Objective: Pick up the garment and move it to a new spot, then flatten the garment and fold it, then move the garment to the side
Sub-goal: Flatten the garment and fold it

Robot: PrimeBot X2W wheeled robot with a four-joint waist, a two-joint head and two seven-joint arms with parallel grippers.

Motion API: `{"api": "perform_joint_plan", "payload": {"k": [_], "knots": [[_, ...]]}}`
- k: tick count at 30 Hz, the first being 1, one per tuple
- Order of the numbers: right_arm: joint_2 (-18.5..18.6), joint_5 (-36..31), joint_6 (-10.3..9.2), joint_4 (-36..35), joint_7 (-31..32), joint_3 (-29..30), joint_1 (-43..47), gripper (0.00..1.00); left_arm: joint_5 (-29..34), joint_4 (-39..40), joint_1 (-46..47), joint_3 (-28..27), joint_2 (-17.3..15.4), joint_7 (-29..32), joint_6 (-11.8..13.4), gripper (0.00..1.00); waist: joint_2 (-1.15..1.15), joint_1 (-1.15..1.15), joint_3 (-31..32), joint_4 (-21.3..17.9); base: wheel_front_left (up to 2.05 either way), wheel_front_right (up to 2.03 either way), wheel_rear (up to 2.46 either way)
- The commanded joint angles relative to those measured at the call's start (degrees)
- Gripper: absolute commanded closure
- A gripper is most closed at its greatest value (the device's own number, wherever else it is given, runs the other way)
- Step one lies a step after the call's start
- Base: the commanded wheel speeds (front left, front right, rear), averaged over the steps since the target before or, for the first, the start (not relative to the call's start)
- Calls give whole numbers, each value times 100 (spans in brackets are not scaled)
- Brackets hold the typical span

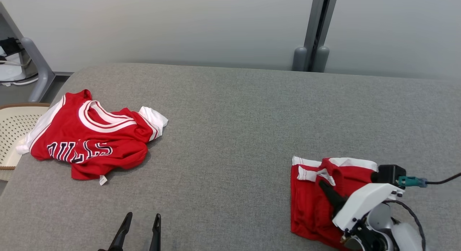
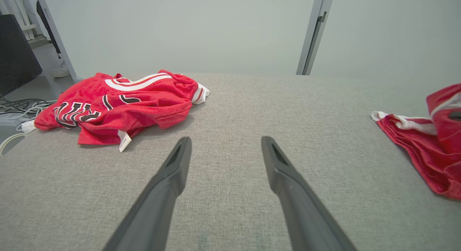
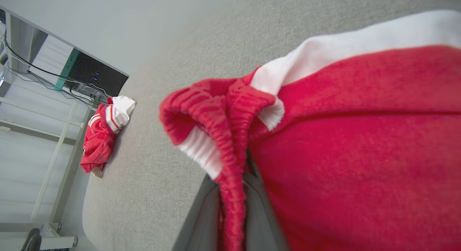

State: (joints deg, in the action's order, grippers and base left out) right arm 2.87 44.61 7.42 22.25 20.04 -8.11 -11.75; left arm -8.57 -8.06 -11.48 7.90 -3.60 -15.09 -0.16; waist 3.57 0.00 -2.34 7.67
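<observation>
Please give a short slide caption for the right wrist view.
Right gripper shut on a bunched edge of the red cloth; the jersey lies crumpled far off on the grey surface.

- Garment (image 1: 90,135): black lettering with white outline on red chest panel. Reads "BULLS", arched, creased by folds, first letter partly distorted. Position: ahead and well to left of left gripper (image 1: 143,215) jaws.
- Left wrist view: same lettering, only middle strokes "ULL" legible, rest lost in folds; ahead-left of jaws.
- White hem tag (image 1: 103,180): print too small to read. Garment part nearest left jaws.
</observation>
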Motion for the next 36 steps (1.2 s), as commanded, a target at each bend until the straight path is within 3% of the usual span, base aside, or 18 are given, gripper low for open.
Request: {"api": "perform_joint_plan", "payload": {"k": [1, 5, 6, 7, 8, 9, 10, 13, 17, 21, 25, 29, 33, 36], "knots": [[-4, 59, 13, 190, -152, -137, -152, 100, 59, -16, 82, -64, -37, -9, -64, 0, 0, 0, -5, 35, 0, 0, 0], [1, 413, 13, 677, -620, -597, -487, 100, 116, -39, 87, -165, -19, -9, -136, 0, 0, 0, -10, 58, 0, 0, 0], [2, 474, 13, 794, -744, -731, -564, 88, 119, -53, 76, -184, -14, -9, -141, 0, 0, 0, -9, 56, 0, 0, 0], [7, 529, 13, 892, -866, -867, -644, 62, 124, -65, 65, -203, -10, -9, -160, 0, 0, 0, -10, 53, 0, 0, 0], [7, 529, 13, 892, -866, -867, -644, 62, 124, -65, 65, -203, -10, -9, -160, 0, 0, 0, -10, 53, 0, 0, 0], [7, 604, 13, 978, -968, -1010, -707, 13, 138, -73, 53, -221, -6, -9, -177, 0, 0, 0, -7, 48, 0, 0, 0], [5, 662, 13, 1060, -1055, -1142, -757, 0, 145, -83, 37, -236, -1, -9, -178, 0, 0, 0, -3, 40, 0, 0, 0], [7, 569, 13, 1261, -1450, -1521, -968, 0, 138, -109, -43, -313, 17, -9, -197, 0, 0, 0, 10, -61, 0, 0, 0], [10, 290, 13, 894, -1798, -1679, -923, 0, 140, -94, -111, -386, 28, -9, -210, 0, 0, 0, 49, -190, 0, 0, 0], [497, -434, 12, 49, -2183, -1655, -512, 0, 107, -28, -215, -513, 43, -9, -178, 0, 0, 0, 79, -348, 0, 0, 0], [1110, -1239, 13, -706, -2684, -1129, 232, 0, 91, 26, -286, -631, 48, -9, -181, 0, 0, 0, 107, -460, 0, 0, 0], [1635, -2374, 12, -794, -3290, -336, 1008, 0, 73, 102, -359, -703, 57, -9, -158, 0, 0, 0, 127, -560, 0, 0, 0], [1548, -3343, 13, -646, -3508, 355, 1558, 0, 24, 151, -389, -731, 61, -9, -127, 0, 0, 0, 124, -621, 0, 0, 0], [1297, -3803, 6, -964, -3522, 748, 1812, 0, -9, 161, -353, -654, 61, -9, -91, 0, 0, 0, 134, -631, 0, 0, 0]]}}
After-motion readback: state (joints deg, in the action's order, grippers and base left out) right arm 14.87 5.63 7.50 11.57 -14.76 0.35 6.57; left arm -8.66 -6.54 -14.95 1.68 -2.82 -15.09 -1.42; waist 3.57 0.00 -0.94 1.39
